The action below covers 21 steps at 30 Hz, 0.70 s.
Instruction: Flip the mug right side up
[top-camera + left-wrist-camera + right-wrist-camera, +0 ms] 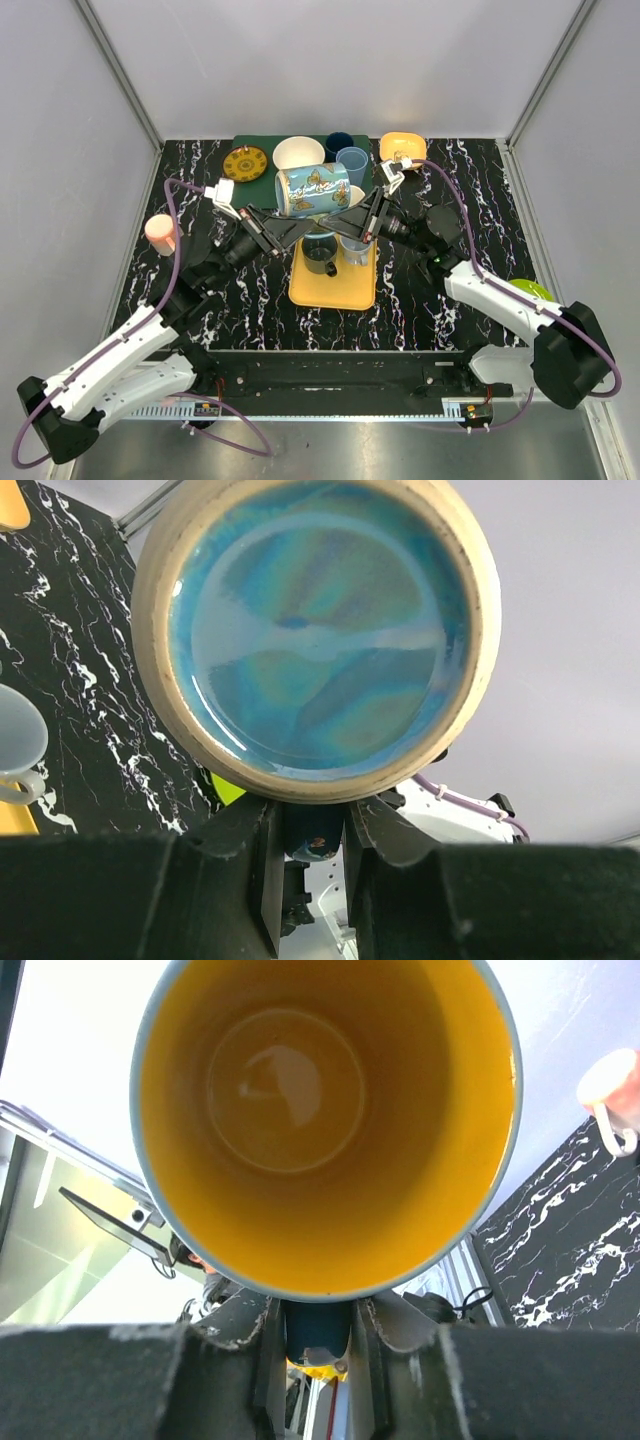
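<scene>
The mug (312, 190) is blue with butterfly prints and a yellow inside. It hangs on its side in the air above the yellow tray (335, 292), mouth toward the right. My left gripper (290, 228) is shut on the mug's dark blue handle; the left wrist view shows the glazed blue base (320, 630) above the gripper (312, 830). My right gripper (347, 222) is shut on the same handle from the other side; the right wrist view looks into the yellow inside (320, 1110) above the gripper (318, 1325).
A dark cup (320, 256) stands on the tray under the mug. At the back stand a patterned yellow plate (245, 163), white bowl (298, 153), navy cup (339, 143), light blue cup (352, 160) and orange bowl (402, 147). A pink cup (160, 233) stands left, a green item (530, 290) right.
</scene>
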Motion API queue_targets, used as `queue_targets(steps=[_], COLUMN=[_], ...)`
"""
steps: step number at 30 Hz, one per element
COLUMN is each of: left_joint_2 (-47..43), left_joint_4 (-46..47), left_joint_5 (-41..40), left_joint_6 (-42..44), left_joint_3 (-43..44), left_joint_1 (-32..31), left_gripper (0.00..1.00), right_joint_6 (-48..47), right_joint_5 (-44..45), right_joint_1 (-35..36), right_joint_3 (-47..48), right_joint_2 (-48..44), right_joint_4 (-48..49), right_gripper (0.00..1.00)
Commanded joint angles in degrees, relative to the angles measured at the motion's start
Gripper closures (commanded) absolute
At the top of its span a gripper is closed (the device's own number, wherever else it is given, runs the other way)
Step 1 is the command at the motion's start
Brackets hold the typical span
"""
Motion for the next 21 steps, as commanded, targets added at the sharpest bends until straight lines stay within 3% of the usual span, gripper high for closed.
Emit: queue_targets(steps=[1, 2, 5, 8, 12, 16, 21], left_joint_2=[-3.9, -4.2, -5.7, -6.8, -8.9, -12.6, -19.5], left_joint_4=[4.9, 3.3, 0.5, -2.4, -5.2, -15.3, -27.6], left_joint_5=[-1.1, -2.0, -5.3, -8.4, -12.4, -18.7, -28.7], left_joint_6=[2.0, 2.6, 4.3, 5.6, 6.1, 9.0, 11.7], left_joint_3=[1.0, 0.9, 0.9, 0.8, -1.1, -1.1, -1.9], left_joint_1=[-0.7, -0.7, -0.8, -0.6, -0.6, -0.6, -0.6], left_gripper=[0.94, 0.79, 0.52, 0.38, 0.34, 0.32, 0.32], right_joint_6=[-5.0, -8.7, -15.3, -18.9, -25.5, -37.9, -49.6], right_joint_5=[-1.2, -0.5, 0.1, 0.6, 2.0, 9.2, 18.9], right_joint_1=[-0.8, -0.8, -0.8, -0.8, -0.9, -0.8, -0.3], right_joint_3=[3.2, 3.5, 4.7, 6.1, 8.2, 13.4, 16.0], right_joint_2=[-3.9, -5.1, -10.2, -14.4, -19.3, -22.4, -24.0], right_joint_4=[-3.3, -6.4, -17.8, -26.2, -36.7, -63.0, -80.0], right_gripper=[1.0, 1.0, 1.0, 1.0, 1.0, 1.0, 1.0])
